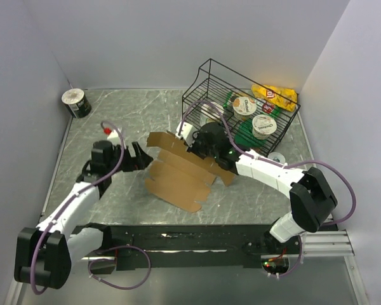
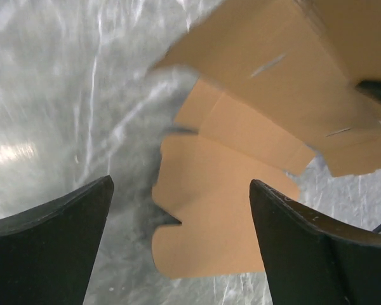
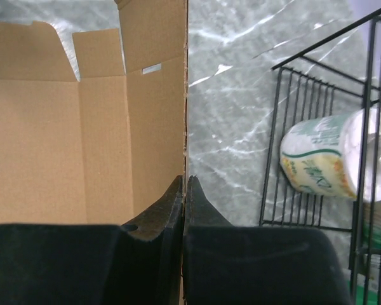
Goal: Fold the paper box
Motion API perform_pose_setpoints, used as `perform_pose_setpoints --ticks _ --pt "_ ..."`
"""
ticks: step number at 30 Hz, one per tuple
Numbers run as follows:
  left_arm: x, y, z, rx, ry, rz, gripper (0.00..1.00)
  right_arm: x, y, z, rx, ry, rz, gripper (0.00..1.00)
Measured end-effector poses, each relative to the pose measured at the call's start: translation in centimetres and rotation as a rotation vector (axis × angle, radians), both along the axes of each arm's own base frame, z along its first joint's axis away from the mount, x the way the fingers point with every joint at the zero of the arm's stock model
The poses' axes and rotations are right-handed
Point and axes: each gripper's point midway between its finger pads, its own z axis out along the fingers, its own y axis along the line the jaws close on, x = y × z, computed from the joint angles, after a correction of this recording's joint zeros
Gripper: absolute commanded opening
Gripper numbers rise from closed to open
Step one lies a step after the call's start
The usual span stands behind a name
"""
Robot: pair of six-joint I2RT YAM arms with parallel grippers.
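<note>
Top external view: paper box (image 1: 178, 175) lies mid-desk (image 1: 114, 114), mostly a flat sheet with 1 panel raised, right claw (image 3: 185, 190) clamped on its edge, left claw (image 1: 143, 157) apart beside it; nearly all folds remain.

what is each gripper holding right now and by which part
The right gripper is shut on the paper box, pinching the edge of one of its panels. The left gripper is open and holds nothing.
</note>
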Motion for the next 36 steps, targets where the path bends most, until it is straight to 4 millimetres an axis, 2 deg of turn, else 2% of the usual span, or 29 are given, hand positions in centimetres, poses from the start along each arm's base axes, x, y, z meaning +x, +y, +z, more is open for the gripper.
perform_pose_setpoints --ticks 2,5,7,14,16,21,31,36 --pt "-0.9 -0.1 -2.4 -0.04 0.031 0.026 0.89 0.2 0.1 0.0 0.001 -0.013 -0.005 0.0" --pt "-1.6 -0.5 -4.7 -0.053 0.071 0.034 0.88 0.5 0.3 -0.6 -0.009 -0.013 -0.007 0.0" --pt "-1.5 -0.7 -5.0 -0.052 0.064 0.034 0.86 0.6 0.4 -1.2 -0.019 -0.008 -0.007 0.0" --pt "0.6 -0.5 -3.8 -0.036 -0.044 0.063 0.81 0.8 1.3 -3.4 -0.059 0.02 0.011 0.0" --pt "1.1 -0.6 -4.3 -0.027 -0.044 0.057 0.75 0.6 1.5 -3.9 -0.07 0.029 0.019 0.0" --pt "1.6 -1.2 -7.3 -0.001 0.029 0.033 0.64 0.3 1.9 -4.6 -0.086 0.044 0.03 0.0" --pt "0.5 -4.4 -9.4 0.012 0.069 -0.066 0.59 0.1 2.2 -5.1 -0.099 0.051 0.034 0.0" --pt "0.5 -4.6 -10.9 0.048 0.101 -0.041 0.56 0.0 2.3 -5.1 -0.099 0.051 0.037 0.0"
